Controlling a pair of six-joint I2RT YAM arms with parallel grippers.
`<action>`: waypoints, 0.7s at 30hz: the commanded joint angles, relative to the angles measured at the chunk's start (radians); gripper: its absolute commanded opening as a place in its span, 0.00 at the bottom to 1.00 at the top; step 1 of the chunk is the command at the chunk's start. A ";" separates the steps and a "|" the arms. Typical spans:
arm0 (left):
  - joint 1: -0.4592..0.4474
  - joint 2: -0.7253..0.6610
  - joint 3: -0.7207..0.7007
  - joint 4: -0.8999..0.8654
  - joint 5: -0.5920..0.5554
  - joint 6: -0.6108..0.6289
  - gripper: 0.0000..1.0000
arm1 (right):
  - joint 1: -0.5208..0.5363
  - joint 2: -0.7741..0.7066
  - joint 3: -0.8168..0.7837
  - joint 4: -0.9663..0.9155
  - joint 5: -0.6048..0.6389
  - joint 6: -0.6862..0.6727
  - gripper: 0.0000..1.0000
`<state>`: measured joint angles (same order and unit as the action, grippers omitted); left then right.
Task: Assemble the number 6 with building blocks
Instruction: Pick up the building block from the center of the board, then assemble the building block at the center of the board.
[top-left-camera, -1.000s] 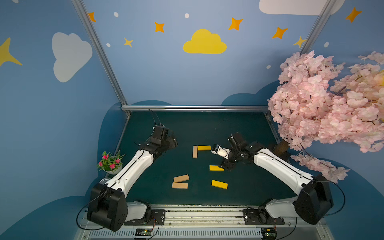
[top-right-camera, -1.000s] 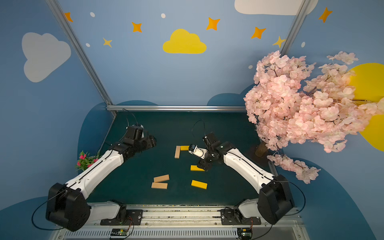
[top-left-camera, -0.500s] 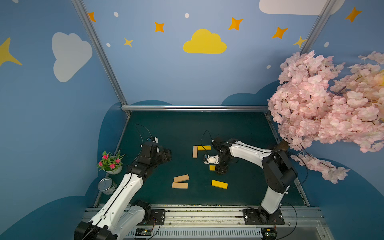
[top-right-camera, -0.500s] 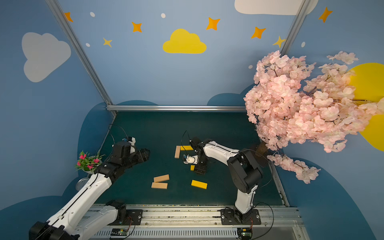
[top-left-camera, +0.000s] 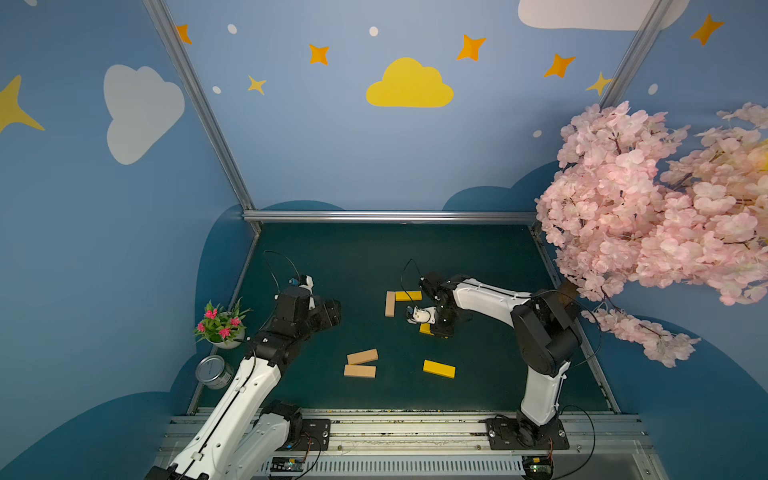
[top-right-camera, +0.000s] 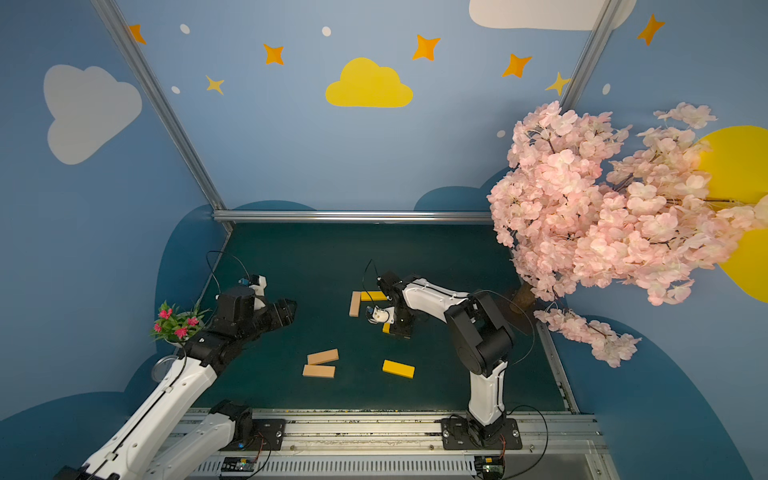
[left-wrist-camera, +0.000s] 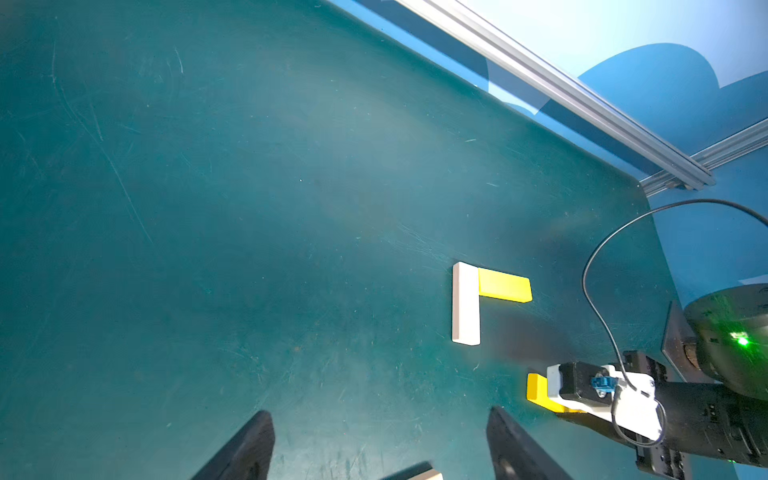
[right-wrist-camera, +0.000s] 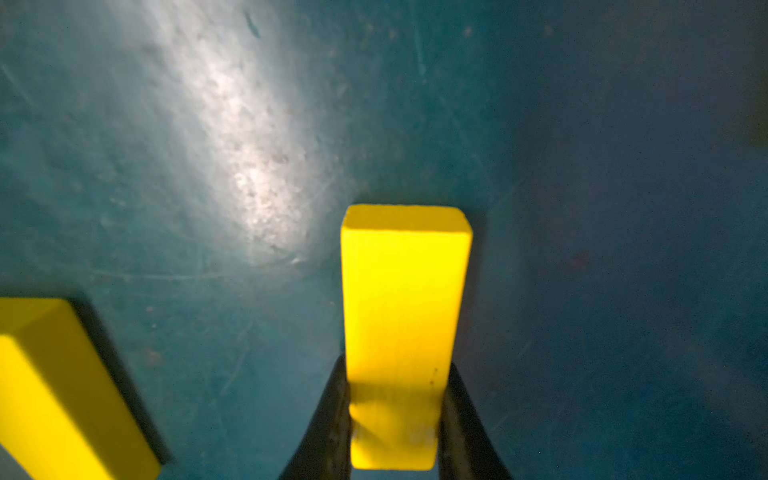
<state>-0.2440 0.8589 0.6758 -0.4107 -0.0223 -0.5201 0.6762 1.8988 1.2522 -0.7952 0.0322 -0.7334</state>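
Yellow bar (right-wrist-camera: 405, 291) now clamped by R gripper (right-wrist-camera: 397, 368), open a sec ago; L gripper (left-wrist-camera: 376, 415) jaws still apart.

Showed, right of centre on the green mat (left-wrist-camera: 208, 208), a pale bar (left-wrist-camera: 465, 305) and a yellow bar (left-wrist-camera: 504, 284) touching in an L. Caught the right gripper (left-wrist-camera: 555, 403) at lower right, over a second yellow bar (left-wrist-camera: 536, 388). Framed the left gripper (left-wrist-camera: 380, 451), fingers (left-wrist-camera: 253, 449) spread apart, along the bottom edge.
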 joint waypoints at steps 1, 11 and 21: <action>0.003 -0.005 -0.010 -0.008 -0.004 0.012 0.81 | 0.007 -0.035 0.015 0.037 -0.048 0.019 0.03; 0.003 0.008 -0.004 0.002 0.003 0.014 0.81 | 0.076 0.047 0.240 -0.017 -0.018 -0.033 0.03; 0.004 -0.014 -0.012 -0.020 -0.005 0.026 0.81 | 0.115 0.138 0.325 -0.087 0.004 -0.091 0.03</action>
<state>-0.2440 0.8574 0.6758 -0.4118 -0.0223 -0.5121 0.7841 2.0228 1.5536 -0.8204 0.0368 -0.7982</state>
